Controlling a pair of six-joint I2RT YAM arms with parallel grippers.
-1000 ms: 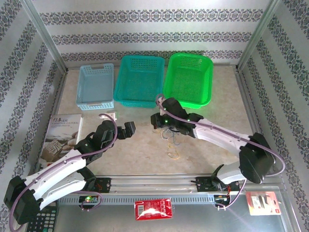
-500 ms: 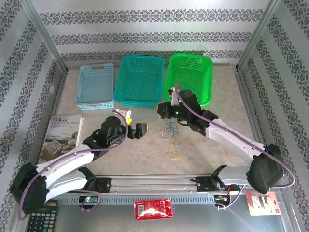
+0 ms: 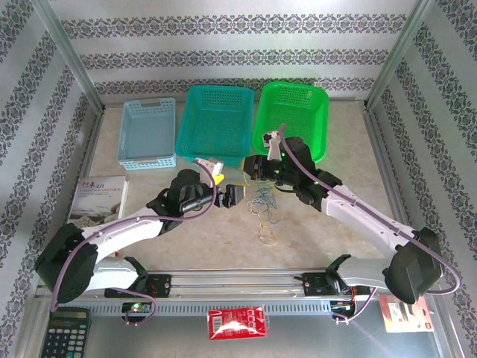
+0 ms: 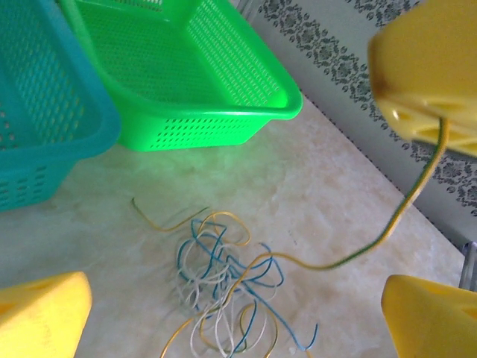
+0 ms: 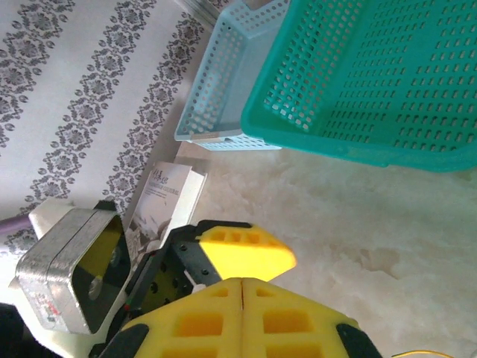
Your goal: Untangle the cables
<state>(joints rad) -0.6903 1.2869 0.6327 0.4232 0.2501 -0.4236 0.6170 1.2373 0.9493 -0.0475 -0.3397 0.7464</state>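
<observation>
Top external view: well above the worktop [image 3: 350,171], in front of the green basket [image 3: 291,119] and teal basket [image 3: 216,119], the left gripper [image 3: 232,195] is held spread wide near the cables [image 3: 262,207], which lie in a loose heap. The right gripper [image 3: 259,170] is pressed together, pinching a yellow strand [image 4: 387,231] that arcs up out of that heap.

The strand looks threaded through blue and white loops, so a further pull would likely drag the whole heap along or cinch a knot. So thin a wire could also slip from the pads. If the left gripper closes on the heap, it may catch several strands at once.

The worktop is smooth, pale and marbled. The baskets are perforated moulded plastic with rounded rims. The pads are blocky and yellow. The cables are fine, springy and curled.
</observation>
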